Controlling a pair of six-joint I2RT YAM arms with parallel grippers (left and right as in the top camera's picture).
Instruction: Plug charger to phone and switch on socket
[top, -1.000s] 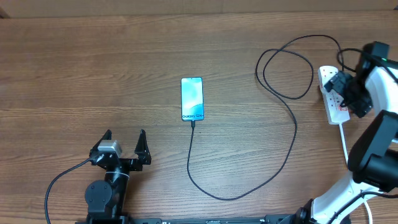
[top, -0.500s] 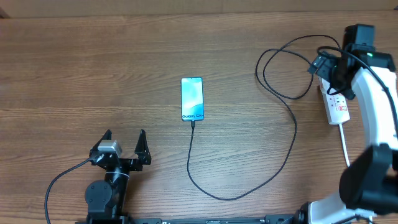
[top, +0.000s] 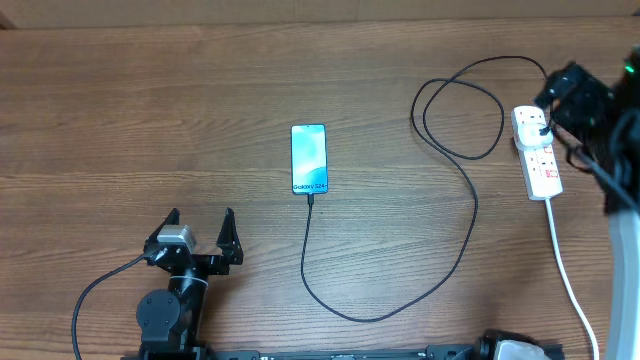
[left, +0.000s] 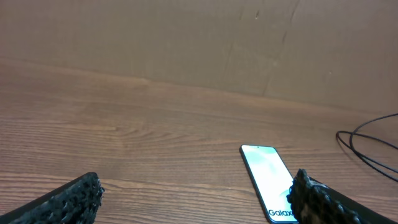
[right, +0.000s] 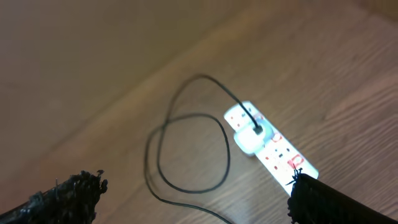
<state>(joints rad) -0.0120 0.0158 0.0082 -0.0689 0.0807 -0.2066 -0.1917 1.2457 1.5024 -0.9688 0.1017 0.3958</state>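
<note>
Right gripper (right: 194, 183): jaws spread wide, holding nothing. Left gripper (top: 200, 228): also wide open and empty, parked near the table's front edge, well apart from the phone (top: 309, 158).

The phone lies flat mid-table with its screen lit. The charger (top: 304, 250) meets its near end and looks seated there. From there the cable runs in a long slack loop to the plug (top: 537, 127), which sits in the socket (top: 543, 165) at the right edge of the table.

Judgement: only the switch is left to do.

Handling: the socket is light, rigid plastic on smooth wood and will probably skate if shoved sideways. I should press straight down with one fingertip on the red-marked switch beside the plug rather than grip it. The cable is limp, and snagging it could drag the phone.

Position: in the right wrist view the socket lies ahead and below, nearer my right-hand finger, with no contact.
</note>
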